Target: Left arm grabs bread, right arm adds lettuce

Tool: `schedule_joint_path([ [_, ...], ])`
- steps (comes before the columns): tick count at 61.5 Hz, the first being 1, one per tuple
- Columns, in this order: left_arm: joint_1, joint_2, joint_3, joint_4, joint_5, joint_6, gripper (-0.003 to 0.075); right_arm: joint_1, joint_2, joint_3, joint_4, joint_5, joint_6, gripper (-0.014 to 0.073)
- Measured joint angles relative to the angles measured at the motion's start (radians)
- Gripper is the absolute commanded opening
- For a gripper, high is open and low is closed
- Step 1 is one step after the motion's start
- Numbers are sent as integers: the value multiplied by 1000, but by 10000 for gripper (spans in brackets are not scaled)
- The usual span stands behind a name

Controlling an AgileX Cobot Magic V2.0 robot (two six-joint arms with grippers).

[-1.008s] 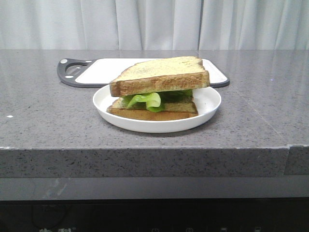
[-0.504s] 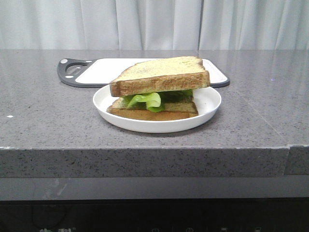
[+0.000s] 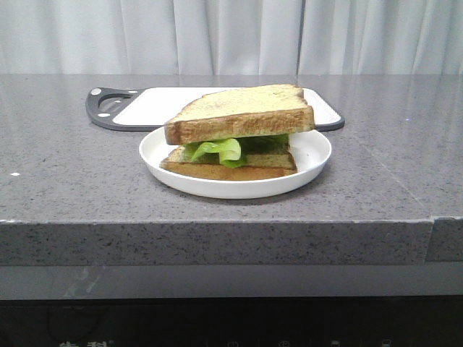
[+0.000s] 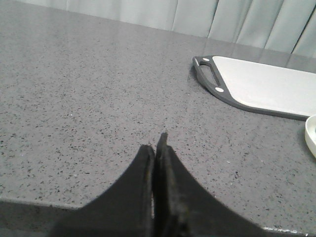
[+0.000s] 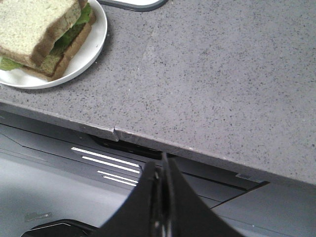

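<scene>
Already the bread [image 3: 242, 112] sits atop the lettuce [image 3: 217, 150] on the plate [image 3: 315, 155], both the left gripper [image 4: 157, 148] and right gripper [image 5: 163, 168] clenched empty, so any nudge could topple the tilted stack.

Evenly and softly lit throughout, bright but without hard beams, apparently from diffuse light overhead. Only a thin, soft shadow under the white plate [image 3: 311, 163] and a darker band beneath the top bread [image 3: 242, 114] where it overhangs the lettuce [image 3: 217, 150]. Faint pale sheen on the grey countertop [image 3: 65, 181] toward its far right corner, no harsh glare. Slightly soft and grainy in the front view, with the curtain [image 3: 231, 36] washed to a pale flat tone. Near-black, detail-less and blurred at close range on the left gripper [image 4: 157, 148] and right gripper [image 5: 162, 165]; deep shade below the counter's front edge
</scene>
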State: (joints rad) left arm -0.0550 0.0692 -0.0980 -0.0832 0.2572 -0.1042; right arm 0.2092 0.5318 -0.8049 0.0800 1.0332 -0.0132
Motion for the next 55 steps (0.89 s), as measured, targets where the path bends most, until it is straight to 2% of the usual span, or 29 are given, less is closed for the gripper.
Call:
schedule_joint_path([
  [18,3,-73,103,-4,-136,0,-20,0,0,0,0,2,0,-118],
  [39,3,-73,103,0,-144,0,-20,0,-1,0,0,8,0,-118],
  [55,3,-73,103,6,-225,104,-20,0,-1,0,0,10,1,-118],
])
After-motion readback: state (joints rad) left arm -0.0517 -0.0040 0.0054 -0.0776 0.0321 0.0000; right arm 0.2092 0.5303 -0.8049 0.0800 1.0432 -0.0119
